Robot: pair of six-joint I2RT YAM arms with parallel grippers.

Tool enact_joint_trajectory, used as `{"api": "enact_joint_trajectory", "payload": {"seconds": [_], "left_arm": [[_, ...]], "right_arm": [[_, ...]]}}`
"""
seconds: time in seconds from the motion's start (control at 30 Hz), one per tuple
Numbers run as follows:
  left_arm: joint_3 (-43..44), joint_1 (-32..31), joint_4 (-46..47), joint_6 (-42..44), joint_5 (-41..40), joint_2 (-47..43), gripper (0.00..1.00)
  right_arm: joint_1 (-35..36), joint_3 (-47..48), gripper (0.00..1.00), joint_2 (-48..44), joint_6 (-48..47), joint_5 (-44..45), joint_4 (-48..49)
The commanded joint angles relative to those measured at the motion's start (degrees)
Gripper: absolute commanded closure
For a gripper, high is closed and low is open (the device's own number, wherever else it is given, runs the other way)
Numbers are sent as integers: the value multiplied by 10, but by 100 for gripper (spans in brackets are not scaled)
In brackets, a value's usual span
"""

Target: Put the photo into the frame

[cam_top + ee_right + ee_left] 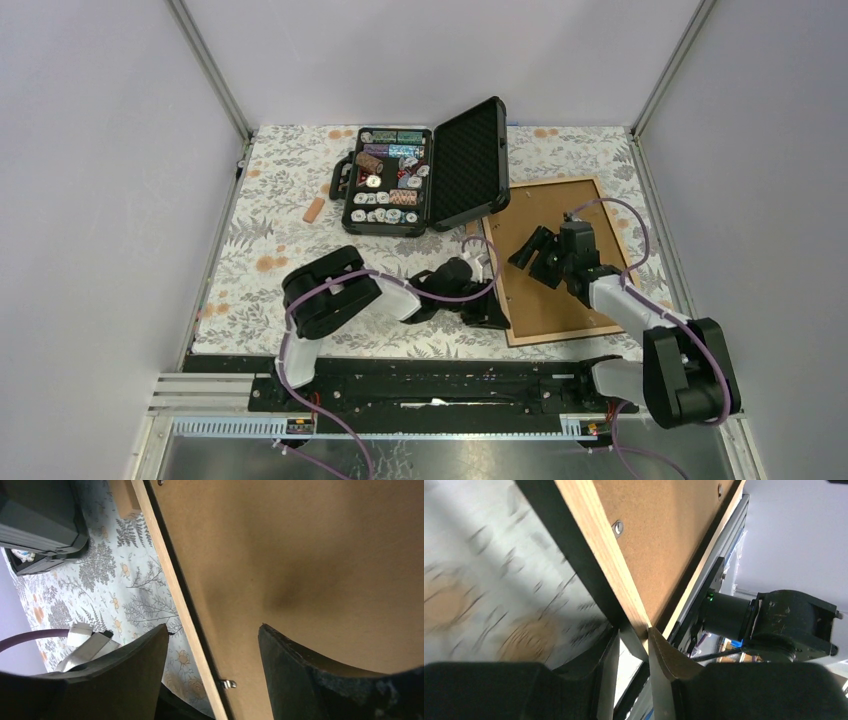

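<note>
1. Floral tablecloth (280,230): frame (545,310) lies back-up, long axis running away from both grippers.
2. Left gripper (639,635) pinches its near corner; right gripper (212,627) hangs wide directly above backing board (325,555).
3. We see no photo.

Top view: high, near side, looking down. Wrist views: very close, low. All share frame (545,305).

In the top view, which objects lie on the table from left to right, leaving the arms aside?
small tan block → black chip case → frame
</note>
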Motion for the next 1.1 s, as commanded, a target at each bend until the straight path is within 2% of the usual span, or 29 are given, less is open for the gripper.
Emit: {"api": "enact_joint_trajectory", "payload": {"seconds": [0.0,0.2,0.37,0.47,0.53,0.73,0.83,1.07], "left_arm": [[78,-13,-67,39,11,58,68],[95,-18,-77,52,4,53,64],[62,-19,-118,89,-31,-5,44],[33,-16,-168,127,-75,-58,37],[12,-14,-200,151,-105,-100,35],[-62,-11,-265,169,-193,-243,31],[-85,-10,-277,165,-210,-290,30],[-97,-10,-265,161,-208,-321,29]], "right_arm": [[-17,32,29,39,-36,-46,18],[-26,71,28,45,-100,-25,-48],[-27,105,20,76,-87,-6,-60],[-27,114,19,121,-58,-29,-6],[-26,112,22,143,-42,-43,46],[-26,113,38,214,-6,-78,191],[-25,115,44,250,18,-79,252],[-23,155,44,333,38,-80,297]]}}
